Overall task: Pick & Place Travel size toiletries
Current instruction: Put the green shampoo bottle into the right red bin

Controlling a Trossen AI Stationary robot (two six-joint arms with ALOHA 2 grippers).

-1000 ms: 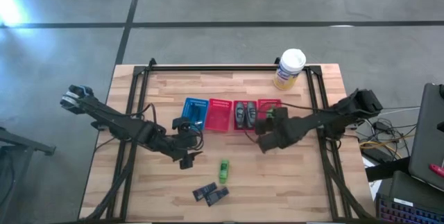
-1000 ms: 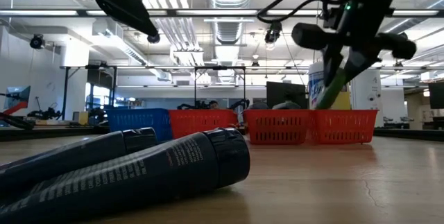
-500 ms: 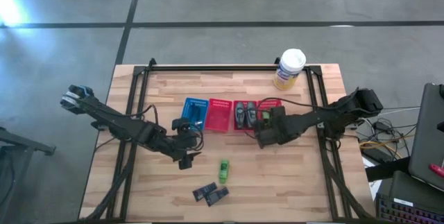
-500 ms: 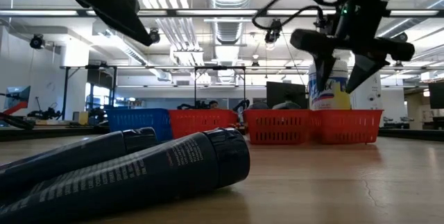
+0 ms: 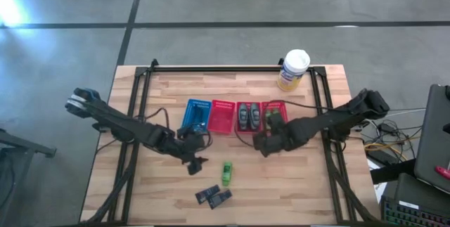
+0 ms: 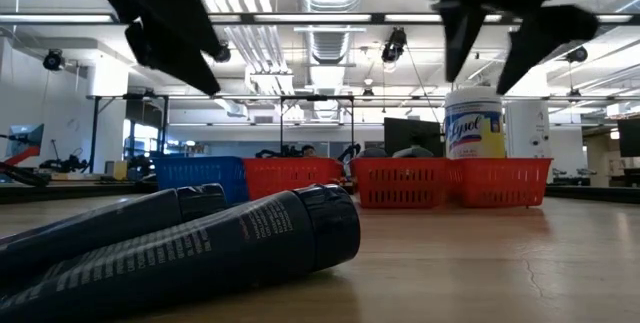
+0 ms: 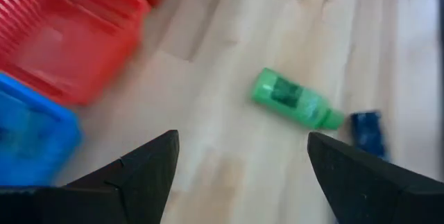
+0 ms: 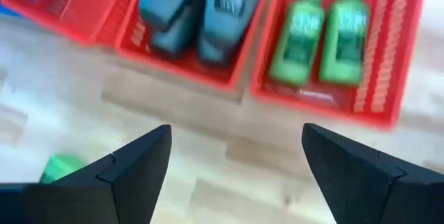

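Note:
One green bottle (image 5: pixel 227 172) lies on its side on the table, with two dark capped tubes (image 5: pixel 213 197) nearer the front edge. My left gripper (image 5: pixel 197 164) hangs open just left of the bottle (image 7: pixel 295 100), clear of it. Two more green bottles (image 8: pixel 325 33) lie side by side in the rightmost red basket (image 5: pixel 273 105). Two grey oval pieces (image 8: pixel 198 2) lie in the red basket (image 5: pixel 247 118) beside it. My right gripper (image 8: pixel 236 175) is open and empty, above the table just in front of these baskets.
A blue basket (image 5: pixel 197 114) and another red basket (image 5: pixel 223 117) complete the row at mid-table. A white-lidded yellow-labelled canister (image 5: pixel 293 69) stands at the far right. A black frame (image 5: pixel 232 69) borders the table. Bare wood lies to the right of the loose bottle.
My right gripper held a green bottle tilted over the rightmost red basket, opened and let it fall in. It then rose and drew back toward the near edge. My left gripper has sunk a little toward the green bottle on the table and rolled, staying open.

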